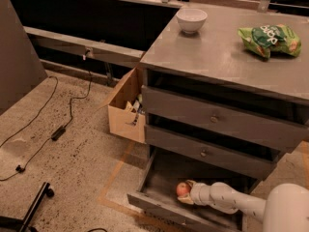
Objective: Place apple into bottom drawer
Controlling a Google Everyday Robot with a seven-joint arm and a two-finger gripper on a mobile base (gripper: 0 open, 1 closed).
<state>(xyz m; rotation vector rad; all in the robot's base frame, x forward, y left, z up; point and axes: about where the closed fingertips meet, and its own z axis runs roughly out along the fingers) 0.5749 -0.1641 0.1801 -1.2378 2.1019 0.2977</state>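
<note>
Three drawers [217, 116], one apple [182, 187], gripper [186, 195] in bottom drawer [161, 180].

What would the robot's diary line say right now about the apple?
step: place apple | apple: inside open bottom drawer, near its front | end effector: in the drawer, at the apple

speckled beige floor [72, 153] crossed by orange tape lines [117, 170] and black cables [72, 105]. a grey cabinet [217, 57] stands before a dark wall [87, 18], an open cardboard box [123, 117] just beside it. the gripper [187, 197] lies low at the cabinet's foot.
</note>
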